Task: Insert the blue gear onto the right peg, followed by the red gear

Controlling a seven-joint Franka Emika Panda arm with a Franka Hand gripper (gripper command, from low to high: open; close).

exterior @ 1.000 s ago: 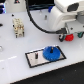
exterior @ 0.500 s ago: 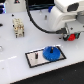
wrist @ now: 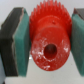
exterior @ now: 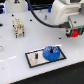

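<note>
The blue gear (exterior: 51,52) lies flat on the right end of the grey black-edged plate (exterior: 35,60), where the right peg stands; the peg's dark top shows through the gear's hub. A thin dark pin (exterior: 36,54) rises from the plate's left half. My gripper (exterior: 74,31) hangs above and toward the exterior view's right of the plate, shut on the red gear (exterior: 75,33). In the wrist view the red gear (wrist: 47,44) fills the middle, hub hole facing the camera, clamped between two teal pads (wrist: 18,45).
A pale blocky fixture (exterior: 19,27) stands on the white table (exterior: 15,72) at the back left. A black cable (exterior: 40,17) runs across the back. The white arm (exterior: 62,11) looms over the upper right.
The gripper, still holding the red gear, has shifted a little toward the exterior view's right. The blue gear and plate have not moved.
</note>
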